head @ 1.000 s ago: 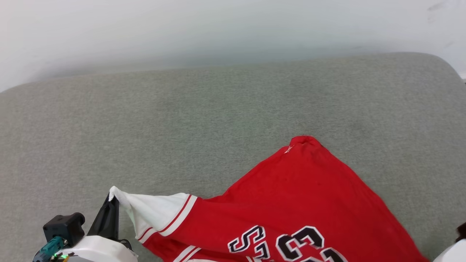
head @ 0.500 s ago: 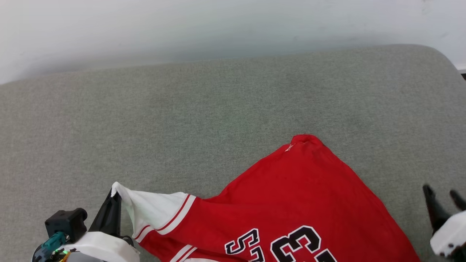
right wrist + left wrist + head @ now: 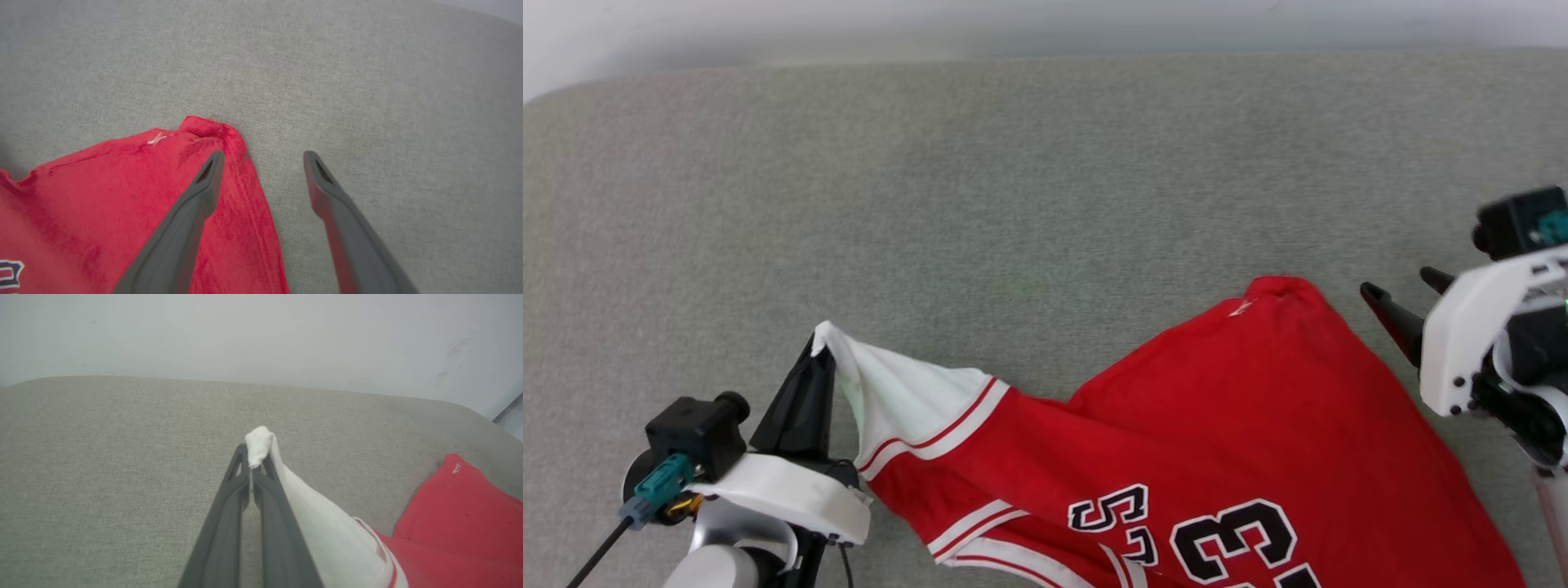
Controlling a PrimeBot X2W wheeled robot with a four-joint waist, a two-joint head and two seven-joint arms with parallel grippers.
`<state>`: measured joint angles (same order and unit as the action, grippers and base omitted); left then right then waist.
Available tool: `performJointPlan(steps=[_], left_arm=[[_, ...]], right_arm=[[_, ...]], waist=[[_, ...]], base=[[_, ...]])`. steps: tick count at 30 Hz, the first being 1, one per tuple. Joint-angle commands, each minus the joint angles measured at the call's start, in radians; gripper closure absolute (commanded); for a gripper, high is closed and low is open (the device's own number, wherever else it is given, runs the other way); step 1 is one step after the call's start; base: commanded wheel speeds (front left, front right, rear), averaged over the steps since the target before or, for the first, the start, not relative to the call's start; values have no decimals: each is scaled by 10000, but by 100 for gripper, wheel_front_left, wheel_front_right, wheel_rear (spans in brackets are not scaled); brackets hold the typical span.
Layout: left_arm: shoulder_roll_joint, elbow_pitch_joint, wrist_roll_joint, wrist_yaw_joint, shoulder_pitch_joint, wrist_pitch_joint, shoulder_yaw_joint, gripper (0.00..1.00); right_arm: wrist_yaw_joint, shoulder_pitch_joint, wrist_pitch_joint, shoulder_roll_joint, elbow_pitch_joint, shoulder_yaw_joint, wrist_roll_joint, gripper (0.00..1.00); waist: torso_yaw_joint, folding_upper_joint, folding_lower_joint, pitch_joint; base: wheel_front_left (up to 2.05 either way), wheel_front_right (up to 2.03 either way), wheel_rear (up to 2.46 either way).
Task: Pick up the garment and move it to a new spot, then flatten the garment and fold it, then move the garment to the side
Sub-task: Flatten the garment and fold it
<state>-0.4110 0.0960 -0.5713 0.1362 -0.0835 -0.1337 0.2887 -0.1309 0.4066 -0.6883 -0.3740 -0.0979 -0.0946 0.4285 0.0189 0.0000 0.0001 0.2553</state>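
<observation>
Garment (image 3: 1217, 425): a red jersey lying spread on the grey upholstered surface (image 3: 1013, 180). In the head view it fills the sector from 4 to 6 o'clock and runs off the lower edge. Its black, white-outlined print (image 3: 1233, 539) faces up near 5 o'clock.

My left gripper (image 3: 817, 351) sits at 8 o'clock in that view, its two fingers pressed together on the tip of the white, red-striped sleeve end (image 3: 907, 400). The sleeve end rises off the surface to a peak at my fingertips. In the left wrist view a white tuft of cloth pokes out past the clamped tips.

My right gripper (image 3: 1396, 282), at 3 o'clock in the head view, has its fingers spread wide and holds nothing. It stands just beside the garment's red corner. In the right wrist view one of my fingers (image 3: 196, 204) overlies that corner's hem and the other lies over bare surface. I cannot tell whether either touches. A pale wall (image 3: 261, 330) borders the surface at 12 o'clock in the left wrist view.
</observation>
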Motion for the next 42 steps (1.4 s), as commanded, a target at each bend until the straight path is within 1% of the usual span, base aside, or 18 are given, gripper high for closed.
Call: performJointPlan(steps=[1,4,7,12,17,18,20,22,26,27,30,35,38,42], left_arm=[[37,52,81,-38,-190,-38,30,100],[131,57,136,-182,-495,-92,210,100],[251,14,149,-299,-782,-166,350,100],[390,-239,89,-455,-1101,-322,439,100],[469,-552,34,-547,-1239,-474,479,100],[477,-615,19,-566,-1255,-492,485,100],[467,-723,-14,-586,-1253,-509,485,100],[450,-806,-31,-591,-1240,-524,466,100],[358,-855,-95,-495,-1232,-570,315,100],[181,-795,-87,-480,-1437,-489,166,100],[-60,-861,-73,-537,-1867,-313,19,100],[-443,-1412,-132,-780,-3153,79,-214,100],[-407,-2058,-422,-937,-4257,312,-414,100],[-349,-3130,-456,-1197,-5889,471,-450,100]], right_arm=[[3,295,-386,-100,-93,-169,19,0],[3,988,-1356,-263,-228,-911,155,0],[3,1405,-1950,-374,-627,-1447,317,0],[3,1820,-2415,-543,-1572,-2132,637,0],[9,1541,-2799,-555,-2888,-2691,905,0],[9,1493,-2883,-521,-3097,-2742,972,29],[9,1494,-2880,-442,-3285,-2867,1084,100],[7,1604,-2805,-419,-3393,-2935,1138,100],[1,2059,-2236,-367,-3271,-2950,1126,100],[3,2528,-1646,-370,-3239,-2827,988,100],[3,2904,-1013,-282,-3379,-2631,660,100],[4,3546,-185,82,-3825,-2243,151,100],[4,4079,283,292,-4104,-1959,-126,100],[4,4950,974,607,-4494,-1572,-495,100]], waist=[[335,0,-1,328],[653,0,-1,625],[940,0,-1,937],[1256,0,-1,1325],[1372,0,-1,1396],[1376,0,-1,1368],[1361,0,-1,1275],[1316,0,-1,1122],[1158,0,-1,705],[997,0,-1,348],[828,0,-1,-18],[538,0,-1,-568],[427,0,-1,-680],[254,0,-1,-772]], base=[[0,0,0],[0,0,0],[0,0,0],[0,0,0],[0,0,0],[0,0,0],[0,0,0],[0,0,0],[0,0,0],[0,0,0],[0,0,0],[0,0,0],[0,0,0],[0,0,0]])
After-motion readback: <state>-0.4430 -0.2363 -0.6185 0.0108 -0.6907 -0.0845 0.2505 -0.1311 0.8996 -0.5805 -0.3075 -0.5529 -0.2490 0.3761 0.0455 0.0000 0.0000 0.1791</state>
